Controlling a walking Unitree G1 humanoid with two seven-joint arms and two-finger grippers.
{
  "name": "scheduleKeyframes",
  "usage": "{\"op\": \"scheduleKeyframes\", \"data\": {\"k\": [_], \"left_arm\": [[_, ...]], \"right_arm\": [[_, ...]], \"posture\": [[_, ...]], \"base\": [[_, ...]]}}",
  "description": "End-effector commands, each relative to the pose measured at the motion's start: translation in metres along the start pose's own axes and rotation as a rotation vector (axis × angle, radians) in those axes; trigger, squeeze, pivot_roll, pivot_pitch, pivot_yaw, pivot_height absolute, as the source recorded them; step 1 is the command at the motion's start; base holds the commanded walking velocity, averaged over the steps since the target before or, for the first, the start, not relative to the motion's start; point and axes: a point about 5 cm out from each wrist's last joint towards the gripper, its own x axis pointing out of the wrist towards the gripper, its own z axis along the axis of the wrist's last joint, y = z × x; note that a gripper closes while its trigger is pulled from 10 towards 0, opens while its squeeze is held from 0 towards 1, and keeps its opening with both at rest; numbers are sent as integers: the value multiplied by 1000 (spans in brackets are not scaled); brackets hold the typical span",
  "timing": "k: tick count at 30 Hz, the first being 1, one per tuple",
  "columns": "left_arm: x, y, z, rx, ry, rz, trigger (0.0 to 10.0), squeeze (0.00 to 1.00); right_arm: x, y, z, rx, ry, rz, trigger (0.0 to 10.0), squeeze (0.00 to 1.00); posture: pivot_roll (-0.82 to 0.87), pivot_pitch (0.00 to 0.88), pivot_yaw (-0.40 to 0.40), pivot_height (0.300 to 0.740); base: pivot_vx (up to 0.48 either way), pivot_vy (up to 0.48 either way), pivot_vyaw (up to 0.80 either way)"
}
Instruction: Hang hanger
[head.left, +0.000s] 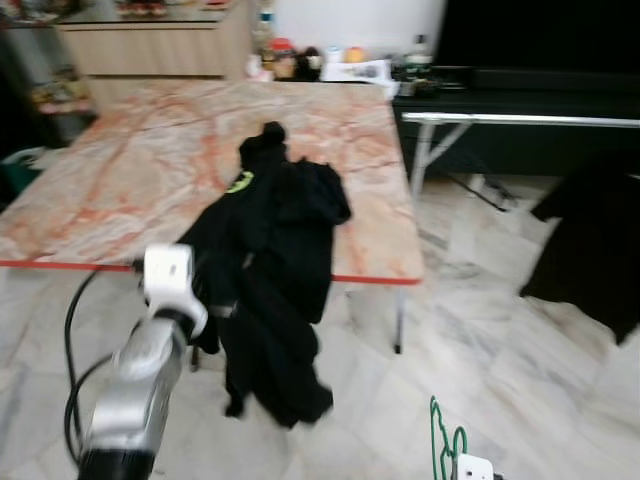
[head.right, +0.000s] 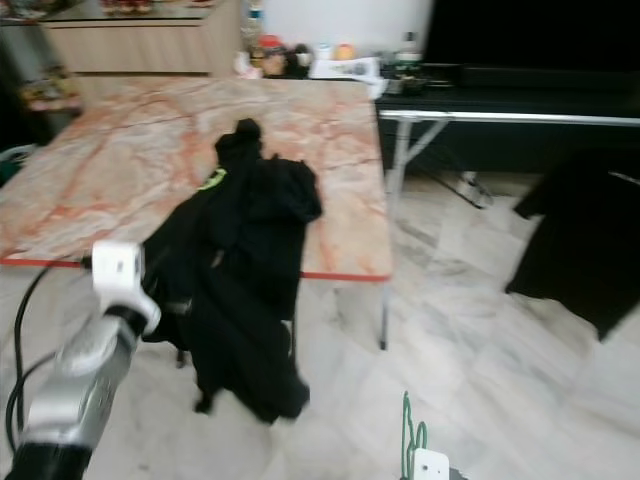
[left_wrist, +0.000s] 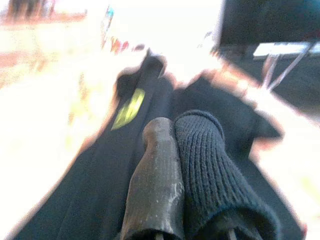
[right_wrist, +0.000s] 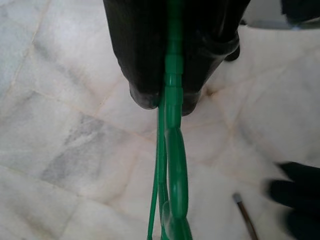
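The right gripper (right_wrist: 167, 102) grasps the green hanger (right_wrist: 172, 165) low at the right, its long axis along the fingers. The left gripper (left_wrist: 187, 150), fingers pressed together, points at the black garment (head.left: 270, 270) draped over the table (head.left: 120, 190).

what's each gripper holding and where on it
Right gripper pinches the green hanger on a straight bar. Left gripper is shut over the black garment; its grasp cannot be told.
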Motion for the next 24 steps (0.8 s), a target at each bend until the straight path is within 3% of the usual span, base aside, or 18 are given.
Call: {"op": "scheduleKeyframes", "data": {"k": [1,2,3,5,8,19,24], "left_arm": [[14,-7,32,31,-123,-46,10000,0],[29,-9,60,40,-213,-67,10000,0],[29,-9,60,40,-213,-67,10000,0],[43,-13,88,54,-296,-95,10000,0],[59,-22,112,70,-358,-142,10000,0],[93,-51,137,82,-403,-232,10000,0],[100,-52,135,93,-390,-219,10000,0]], "right_arm": [[-2,-6,-7,7,29,-16,10000,0],[-2,-6,-7,6,29,-17,10000,0],[-2,-6,-7,6,29,-17,10000,0],[-2,-6,-7,4,30,-18,10000,0],[-2,-6,-7,6,30,-22,10000,0],[-1,-7,-5,8,31,-29,10000,0],[-1,-8,-6,9,34,-32,10000,0]], "posture": [[43,51,21,740],[49,51,19,740],[49,51,19,740],[52,50,19,740],[51,47,21,740],[53,39,28,740],[55,39,29,740]], "base": [[398,0,0],[401,0,0],[401,0,0],[407,0,0],[410,0,0],[474,0,0],[480,0,0]]}}
